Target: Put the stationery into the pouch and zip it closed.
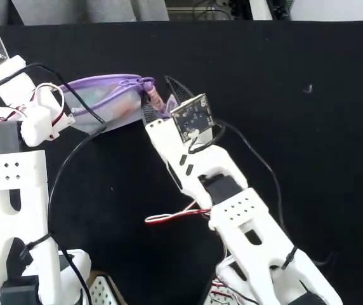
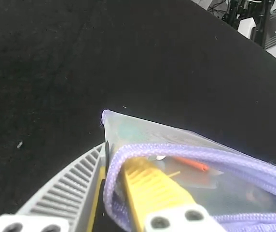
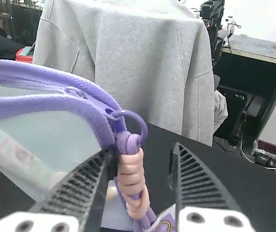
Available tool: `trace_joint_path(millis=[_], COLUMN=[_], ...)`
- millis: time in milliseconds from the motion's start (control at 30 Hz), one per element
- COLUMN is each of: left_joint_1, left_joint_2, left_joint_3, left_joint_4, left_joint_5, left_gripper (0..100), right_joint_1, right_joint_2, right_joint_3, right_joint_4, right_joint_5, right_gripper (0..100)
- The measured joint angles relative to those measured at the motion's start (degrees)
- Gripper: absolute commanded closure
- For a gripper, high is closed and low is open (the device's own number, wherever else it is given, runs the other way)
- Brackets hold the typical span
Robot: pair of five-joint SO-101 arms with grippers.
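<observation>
Here, left hand [image 2: 115, 157] clamping pouch [image 2: 186, 142], stationery [image 2: 191, 164] inside, right hand [image 3: 140, 151] open around zipper pull [image 3: 130, 171].

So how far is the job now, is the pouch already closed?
Done: stationery lies inside the pouch. In hand: left gripper clamps one corner, right gripper stands open around the zip pull, slider at that end. Left: full closure is unconfirmed; then letting go.

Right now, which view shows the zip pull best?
Right wrist view: the pull hangs large inside the open right claw. High view shows it small. Left wrist view gives the other end of the pouch.
</observation>
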Motion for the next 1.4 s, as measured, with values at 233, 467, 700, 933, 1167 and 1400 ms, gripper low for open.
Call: trace_joint_path(millis=[233,467,700,933,1167,1400], left_joint_1=[0.0,0.0,-0.2,-0.2,-0.2,-0.2], left_joint_2=[0.0,0.0,0.0,0.0,0.0,0.1], left_joint_3=[0.0,0.0,0.0,0.5,0.5,-0.4], left_joint_4=[0.0,0.0,0.0,-1.6,-2.6,-2.1], left_joint_5=[0.1,0.1,0.1,-1.1,-6.5,-7.6], left_gripper=[97,97,97,97,96,78], right_joint_1=[0.0,0.0,0.4,0.7,0.7,0.7], right_joint_2=[5.1,6.4,6.4,-0.5,-7.1,-7.2], right_joint_3=[-2.5,-2.9,-2.9,-4.7,-21.6,-39.1], right_joint_4=[0.0,0.0,0.0,8.6,37.4,59.6], right_joint_5=[0.0,0.0,4.6,6.2,15.6,23.5], right_gripper=[82.5,97.6,98.1,98.2,98.2,98.2])
